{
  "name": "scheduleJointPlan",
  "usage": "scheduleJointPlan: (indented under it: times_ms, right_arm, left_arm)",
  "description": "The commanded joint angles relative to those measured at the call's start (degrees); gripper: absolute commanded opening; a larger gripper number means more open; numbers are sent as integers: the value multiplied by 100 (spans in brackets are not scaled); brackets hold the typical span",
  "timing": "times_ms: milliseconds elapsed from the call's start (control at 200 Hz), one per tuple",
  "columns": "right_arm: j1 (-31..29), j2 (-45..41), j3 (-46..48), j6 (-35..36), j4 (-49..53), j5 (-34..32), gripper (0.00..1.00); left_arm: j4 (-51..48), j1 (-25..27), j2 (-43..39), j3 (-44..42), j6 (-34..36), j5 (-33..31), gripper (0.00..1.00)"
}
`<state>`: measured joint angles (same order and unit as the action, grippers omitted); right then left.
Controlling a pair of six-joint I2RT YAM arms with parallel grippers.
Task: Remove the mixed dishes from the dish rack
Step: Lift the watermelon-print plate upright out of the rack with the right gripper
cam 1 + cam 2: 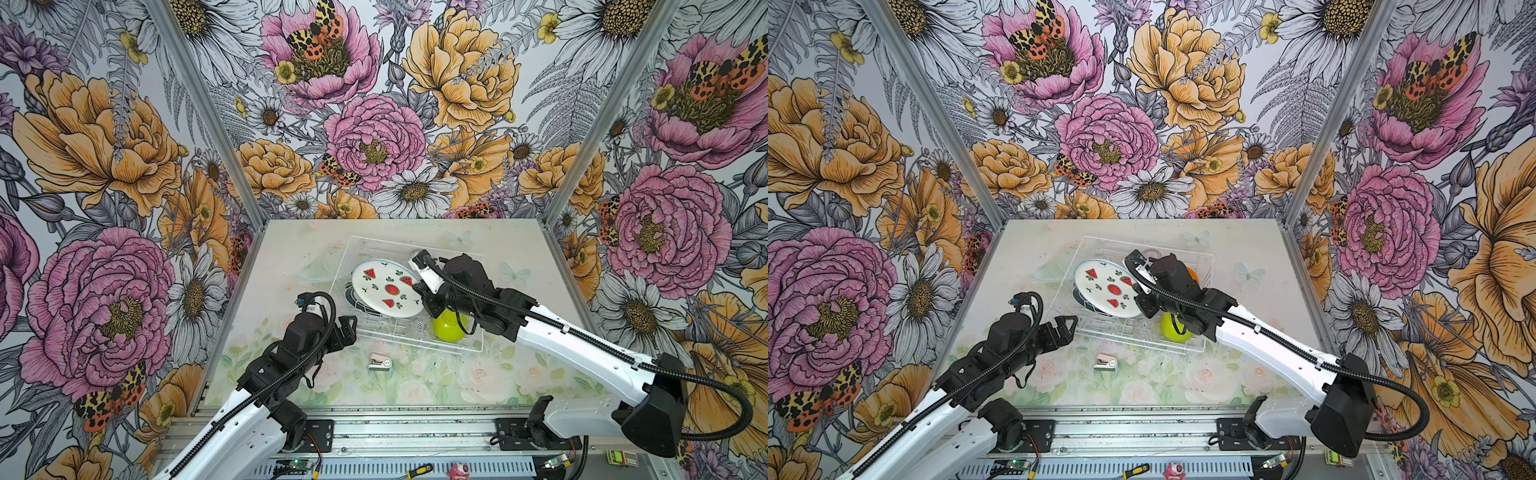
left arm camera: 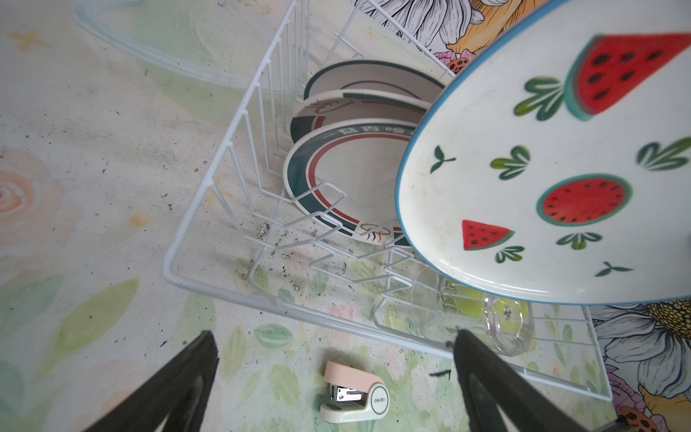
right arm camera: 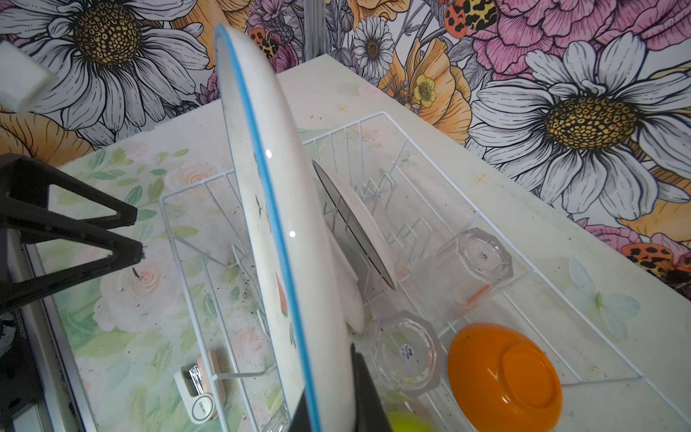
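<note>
White wire rack is our landmark here: the right claw is pinched tight on the rim of the watermelon plate. We see that plate held tilted over the rack's left part, above the teal-rimmed plates standing in its tines. The left claw hangs spread wide and empty just outside the rack's near left corner, while the tumblers, orange bowl and green bowl sit inside the rack.
</note>
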<state>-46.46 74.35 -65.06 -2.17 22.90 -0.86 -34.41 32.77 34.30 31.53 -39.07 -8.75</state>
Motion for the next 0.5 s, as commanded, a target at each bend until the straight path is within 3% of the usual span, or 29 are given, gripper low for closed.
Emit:
scheduleJointPlan:
  times_ms: [0, 495]
  right_arm:
    - [68, -416, -162, -475, -826, -138, 0]
    - [268, -632, -208, -1332, -905, -54, 0]
  left_arm:
    - [223, -4, 34, 247, 49, -32, 99]
    - [512, 3, 235, 546, 91, 76, 99]
